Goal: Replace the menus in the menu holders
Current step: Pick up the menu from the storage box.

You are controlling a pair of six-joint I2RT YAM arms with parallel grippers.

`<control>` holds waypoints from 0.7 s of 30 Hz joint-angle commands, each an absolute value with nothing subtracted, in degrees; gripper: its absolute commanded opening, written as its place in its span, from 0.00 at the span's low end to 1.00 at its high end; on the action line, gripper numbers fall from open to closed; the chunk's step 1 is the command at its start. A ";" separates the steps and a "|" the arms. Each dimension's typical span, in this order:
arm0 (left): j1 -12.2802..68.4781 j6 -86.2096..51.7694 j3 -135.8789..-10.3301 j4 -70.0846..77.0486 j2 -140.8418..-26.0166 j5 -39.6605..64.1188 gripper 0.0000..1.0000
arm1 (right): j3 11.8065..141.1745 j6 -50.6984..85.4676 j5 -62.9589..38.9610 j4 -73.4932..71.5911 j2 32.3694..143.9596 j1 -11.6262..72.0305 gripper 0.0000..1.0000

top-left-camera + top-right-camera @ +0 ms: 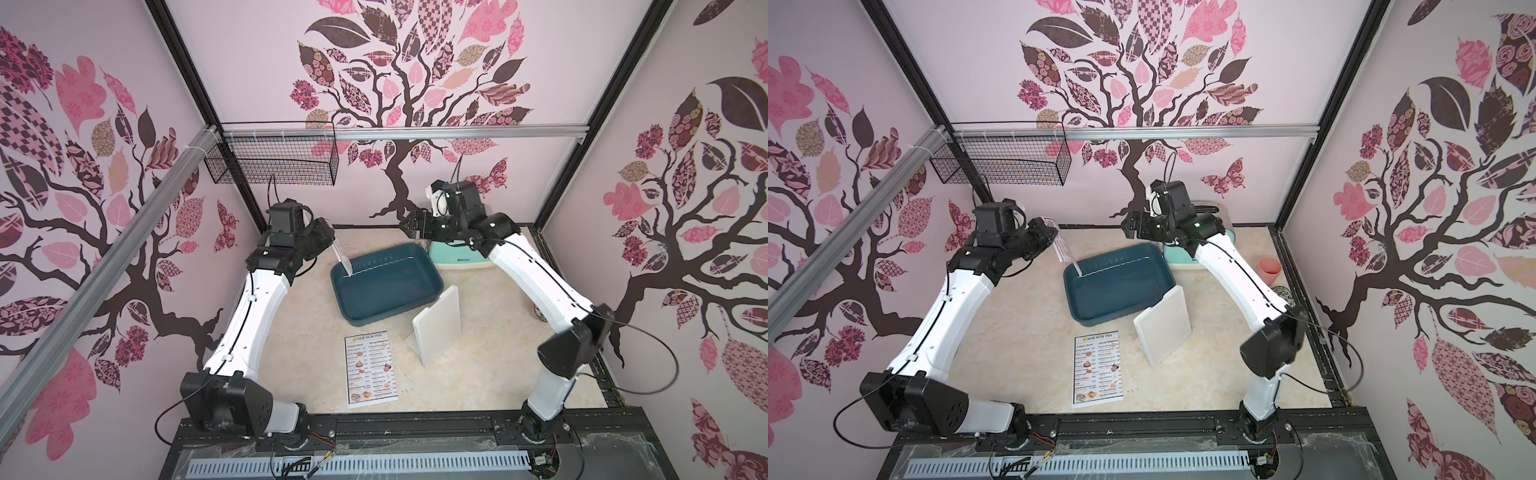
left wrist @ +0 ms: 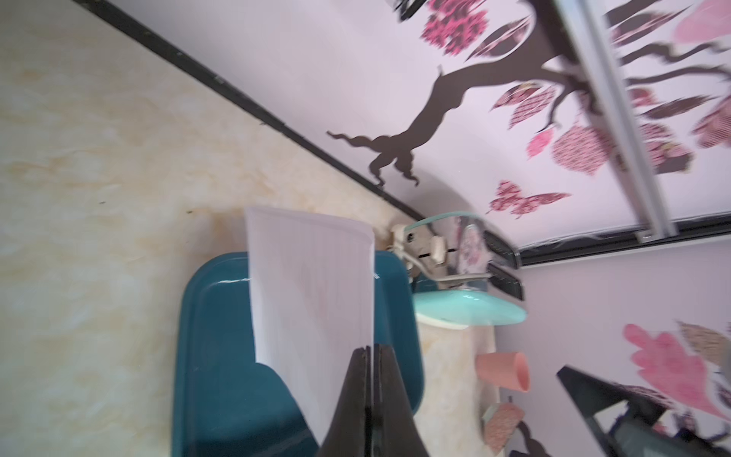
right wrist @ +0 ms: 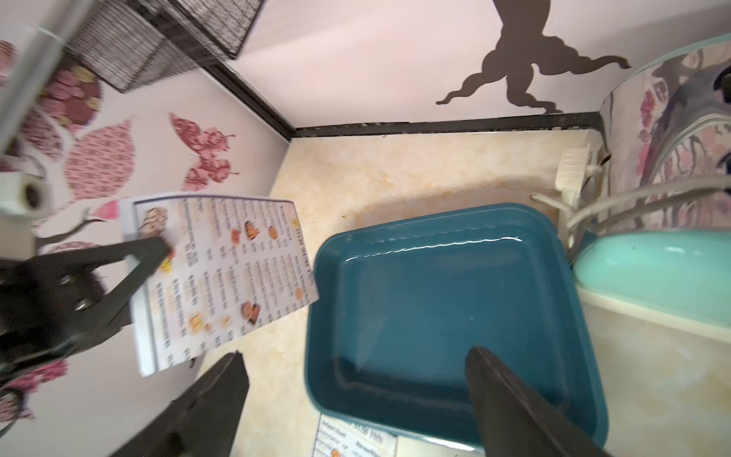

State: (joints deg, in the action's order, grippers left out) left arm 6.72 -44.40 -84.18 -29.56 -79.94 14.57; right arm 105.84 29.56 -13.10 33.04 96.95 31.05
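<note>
My left gripper (image 2: 372, 350) is shut on one edge of a menu (image 2: 312, 285), which hangs tilted with its lower end over the left rim of the dark teal tray (image 1: 432, 266). In both top views this held menu (image 1: 344, 259) (image 1: 1065, 249) shows almost edge-on; its printed face (image 3: 229, 269) shows in the right wrist view. My right gripper (image 3: 355, 352) hovers open and holding nothing above the tray's back right, apart from the sheet. A second menu (image 1: 370, 368) lies flat near the front. The white menu holder (image 1: 438, 324) stands upright just right of the tray's front corner.
A mint-and-white toaster (image 1: 455, 255) sits behind the tray under my right arm. A pink cup (image 1: 1268, 270) and a small patterned dish (image 1: 1283, 293) stand by the right wall. A black wire basket (image 1: 274, 164) hangs on the back wall.
</note>
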 commanded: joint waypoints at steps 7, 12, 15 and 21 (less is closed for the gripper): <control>8.82 -65.22 -80.24 -9.76 -76.93 22.67 0.00 | 75.23 67.63 -25.92 -0.32 77.13 30.85 0.99; 13.16 -71.37 -78.48 -2.99 -76.84 22.94 0.00 | 65.99 89.89 -28.45 -14.91 74.39 30.93 1.00; 15.10 -72.70 -77.77 -2.28 -76.71 22.76 0.00 | 62.91 96.96 -26.75 -20.31 73.51 31.35 1.00; 16.79 -75.18 -76.72 0.55 -76.25 22.59 0.00 | 59.11 106.44 -25.52 -28.35 75.62 34.16 1.00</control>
State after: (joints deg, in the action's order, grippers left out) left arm 16.27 -73.19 -76.99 -2.98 -77.60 22.37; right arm 60.12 97.38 -26.13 -19.14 75.09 32.25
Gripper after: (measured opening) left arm 0.041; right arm 0.995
